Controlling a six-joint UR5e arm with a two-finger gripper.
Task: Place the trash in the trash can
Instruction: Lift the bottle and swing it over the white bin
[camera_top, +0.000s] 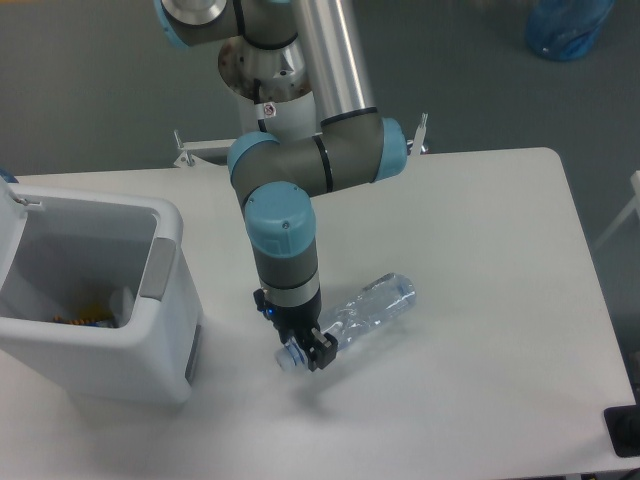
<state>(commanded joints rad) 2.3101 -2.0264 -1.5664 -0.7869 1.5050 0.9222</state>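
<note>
Item: clear plastic water bottle (365, 310), pale blue cap (289, 358). Position: held at its neck end by the gripper (306, 350), whose jaws were closed around it just behind the cap; the body slanted up and to the right over the white table (480, 260), whether touching it could not be told. Item: white trash can (150, 330), grey panel on its rim, stood at the table's left edge, well apart from the bottle. Contents: small coloured scraps and a whitish piece, indistinct. Item: blue bag (568, 25) on the floor, far corner.
</note>
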